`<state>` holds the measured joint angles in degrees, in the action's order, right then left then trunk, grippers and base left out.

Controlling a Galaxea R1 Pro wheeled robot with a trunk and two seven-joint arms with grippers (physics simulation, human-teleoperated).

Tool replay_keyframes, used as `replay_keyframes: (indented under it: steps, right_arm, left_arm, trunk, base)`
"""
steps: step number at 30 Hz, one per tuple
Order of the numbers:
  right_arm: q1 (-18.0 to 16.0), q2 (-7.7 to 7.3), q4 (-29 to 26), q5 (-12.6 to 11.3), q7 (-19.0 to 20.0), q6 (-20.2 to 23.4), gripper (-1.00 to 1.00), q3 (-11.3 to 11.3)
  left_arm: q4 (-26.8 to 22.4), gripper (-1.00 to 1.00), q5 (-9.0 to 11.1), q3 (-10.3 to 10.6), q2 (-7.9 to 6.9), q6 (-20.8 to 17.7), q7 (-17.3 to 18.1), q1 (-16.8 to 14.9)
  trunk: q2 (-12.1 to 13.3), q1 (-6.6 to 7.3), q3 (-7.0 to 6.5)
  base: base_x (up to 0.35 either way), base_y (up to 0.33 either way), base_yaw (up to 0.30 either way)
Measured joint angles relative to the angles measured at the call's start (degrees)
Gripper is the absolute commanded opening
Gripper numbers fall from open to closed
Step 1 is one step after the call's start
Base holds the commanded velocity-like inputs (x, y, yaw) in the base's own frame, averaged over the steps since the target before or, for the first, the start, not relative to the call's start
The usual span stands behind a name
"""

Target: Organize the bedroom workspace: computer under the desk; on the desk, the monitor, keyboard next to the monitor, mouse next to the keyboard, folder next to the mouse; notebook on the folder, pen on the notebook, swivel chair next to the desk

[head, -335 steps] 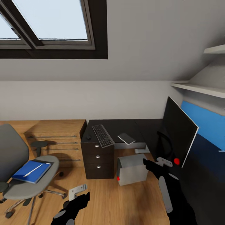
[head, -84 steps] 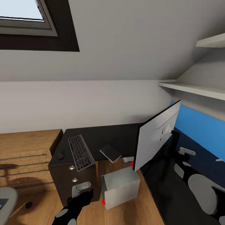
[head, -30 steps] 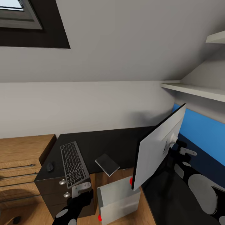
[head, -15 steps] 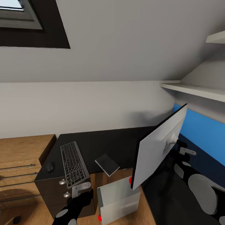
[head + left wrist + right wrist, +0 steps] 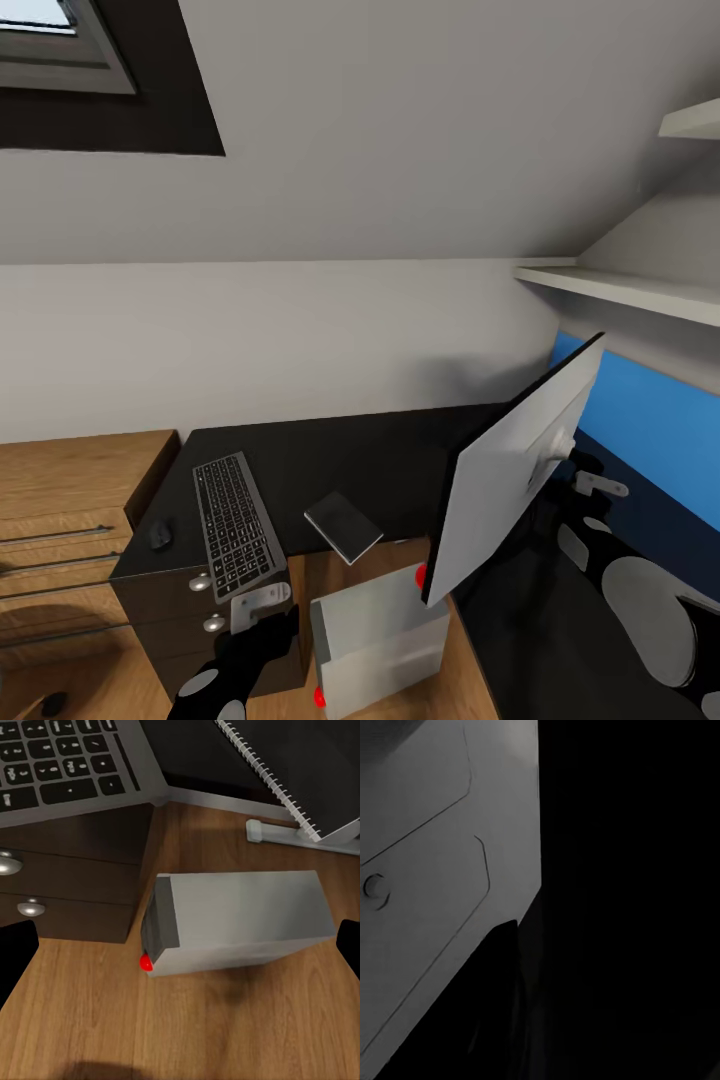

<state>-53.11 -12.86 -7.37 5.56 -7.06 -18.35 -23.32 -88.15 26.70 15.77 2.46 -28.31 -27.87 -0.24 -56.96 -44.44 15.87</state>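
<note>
The monitor hangs tilted over the black desk with its silver-grey back toward me. My right gripper sits behind it, shut on its stand; the right wrist view has the monitor's pale back close up. The keyboard, the mouse and the notebook lie on the desk's left wing. The grey computer stands on the floor beneath. My left gripper hovers open above the computer. The folder and the pen are out of view.
A dark drawer unit carries the desk's left end, with a light wooden dresser beside it. White shelves and a blue wall panel close off the right. The sloped wall has a skylight.
The view has swung right since the earliest frame, and the monitor has turned its back toward me. Over the last second the monitor drifted slightly rightward; the left arm stayed still.
</note>
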Motion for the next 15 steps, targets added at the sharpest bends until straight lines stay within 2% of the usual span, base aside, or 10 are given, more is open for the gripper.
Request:
replay_keyframes:
  steps: [7,15]
  right_arm:
    - [0.0,0.02,0.0,0.0,-0.3,0.0,-1.0,0.1]
    - [0.0,0.02,0.0,0.0,-0.3,0.0,-1.0,0.0]
  left_arm:
    - [0.0,1.0,0.0,0.0,0.0,0.0,0.0,0.0]
    - [0.0,1.0,0.0,0.0,0.0,0.0,0.0,0.0]
  trunk:
    - [0.0,-0.02,0.0]
    - [0.0,-0.04,0.0]
  base:
    - [-0.057,0.0,0.0]
    - [-0.28,0.0,0.0]
